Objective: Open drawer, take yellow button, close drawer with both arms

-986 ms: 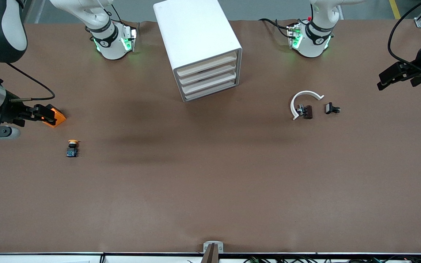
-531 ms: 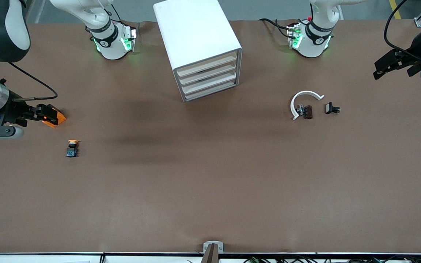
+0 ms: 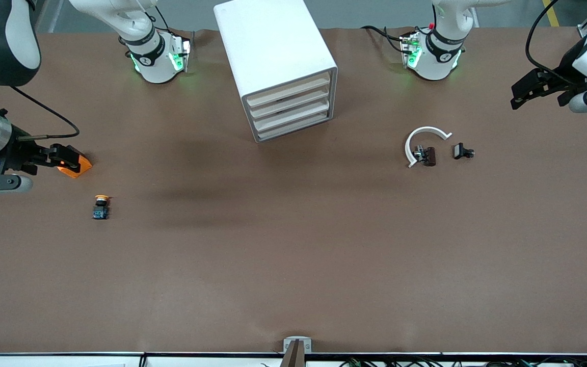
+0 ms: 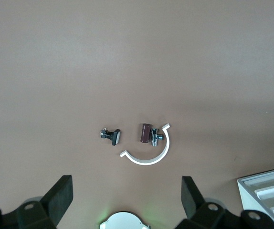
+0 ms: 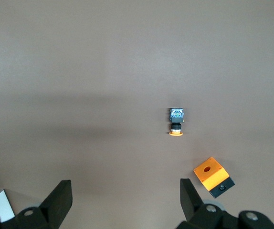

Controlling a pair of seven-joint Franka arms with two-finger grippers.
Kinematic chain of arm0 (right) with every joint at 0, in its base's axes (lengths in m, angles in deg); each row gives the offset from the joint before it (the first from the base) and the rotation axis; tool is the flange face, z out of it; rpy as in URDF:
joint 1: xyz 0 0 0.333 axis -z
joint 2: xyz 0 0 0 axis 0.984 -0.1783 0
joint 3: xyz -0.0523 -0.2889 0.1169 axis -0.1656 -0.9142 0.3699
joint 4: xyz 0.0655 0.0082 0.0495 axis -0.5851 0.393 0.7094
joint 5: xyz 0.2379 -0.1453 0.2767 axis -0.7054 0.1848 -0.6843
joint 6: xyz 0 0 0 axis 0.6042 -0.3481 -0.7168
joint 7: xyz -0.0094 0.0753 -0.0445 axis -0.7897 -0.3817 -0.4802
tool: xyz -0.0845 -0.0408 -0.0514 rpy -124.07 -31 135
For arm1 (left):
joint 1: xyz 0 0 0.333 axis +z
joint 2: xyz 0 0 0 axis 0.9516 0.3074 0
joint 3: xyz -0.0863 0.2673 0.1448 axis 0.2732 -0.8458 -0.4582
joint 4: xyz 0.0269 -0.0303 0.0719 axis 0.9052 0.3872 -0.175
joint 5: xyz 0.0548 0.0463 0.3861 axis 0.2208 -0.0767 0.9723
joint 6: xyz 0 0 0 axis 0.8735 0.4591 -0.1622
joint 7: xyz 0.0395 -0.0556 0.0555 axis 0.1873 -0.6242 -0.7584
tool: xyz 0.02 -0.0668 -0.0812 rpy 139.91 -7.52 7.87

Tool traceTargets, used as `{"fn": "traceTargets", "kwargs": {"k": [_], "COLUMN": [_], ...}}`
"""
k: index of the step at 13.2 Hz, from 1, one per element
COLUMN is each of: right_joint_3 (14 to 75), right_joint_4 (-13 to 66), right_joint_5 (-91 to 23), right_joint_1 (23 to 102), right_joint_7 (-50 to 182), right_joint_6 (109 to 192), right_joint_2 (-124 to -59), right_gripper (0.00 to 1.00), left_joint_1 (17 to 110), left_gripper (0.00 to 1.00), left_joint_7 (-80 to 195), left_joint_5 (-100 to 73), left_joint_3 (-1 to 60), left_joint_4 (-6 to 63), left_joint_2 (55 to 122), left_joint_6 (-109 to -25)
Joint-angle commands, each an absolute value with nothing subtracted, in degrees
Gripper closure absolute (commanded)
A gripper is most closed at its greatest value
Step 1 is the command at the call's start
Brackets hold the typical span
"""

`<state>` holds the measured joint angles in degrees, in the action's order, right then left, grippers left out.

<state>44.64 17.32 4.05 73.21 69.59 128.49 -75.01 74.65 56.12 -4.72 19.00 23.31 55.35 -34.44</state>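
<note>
On the front view: drawer (image 3: 287, 89) shut at the top of the white cabinet (image 3: 273, 56), button (image 3: 101, 207) lying out on the brown table (image 3: 293, 255) toward the right arm's end. Judged the final stage, both arms drawn aside with drawer closed and button out; next move likely none but parking. Right gripper (image 3: 67, 158) reaching in high from the table edge, over the orange block (image 3: 77, 165), button a little below it in the view. Left gripper (image 3: 523, 92) raised over the left arm's end of the table, white curved piece (image 3: 426, 142) and black clip (image 3: 462, 151) well apart from it toward the cabinet.

Left wrist view: fingers (image 4: 60, 198) spread wide, nothing between them; clip, curved piece and small brown part (image 4: 145, 133) on bare table ahead of the fingertips, cabinet corner at the frame's edge.

Right wrist view: fingers (image 5: 60, 198) likewise released and empty; button ahead of the gap between them, orange block close by one fingertip.
</note>
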Motion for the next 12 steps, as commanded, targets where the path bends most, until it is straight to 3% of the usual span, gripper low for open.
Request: {"fn": "traceTargets", "kwargs": {"k": [1,4,12], "right_joint_3": [44.5,44.5,44.5], "right_joint_4": [24.0,29.4,29.5], "right_joint_5": [4.2,4.3,4.3], "right_joint_1": [73.2,73.3,73.6], "right_joint_7": [69.6,69.5,66.5], "right_joint_6": [127.2,127.4,127.7], "right_joint_2": [-67.0,-62.3,-60.1], "right_gripper": [0.0,0.0,0.0], "left_joint_1": [74.6,74.7,74.6], "left_gripper": [0.0,0.0,0.0], "left_joint_7": [57.2,57.2,57.4], "left_joint_5": [-5.2,-5.2,-5.3], "left_joint_3": [19.1,19.1,19.1], "left_joint_4": [23.8,23.7,21.5], "left_joint_2": [54.8,54.9,56.6], "left_joint_6": [-34.8,-34.8,-34.8]}}
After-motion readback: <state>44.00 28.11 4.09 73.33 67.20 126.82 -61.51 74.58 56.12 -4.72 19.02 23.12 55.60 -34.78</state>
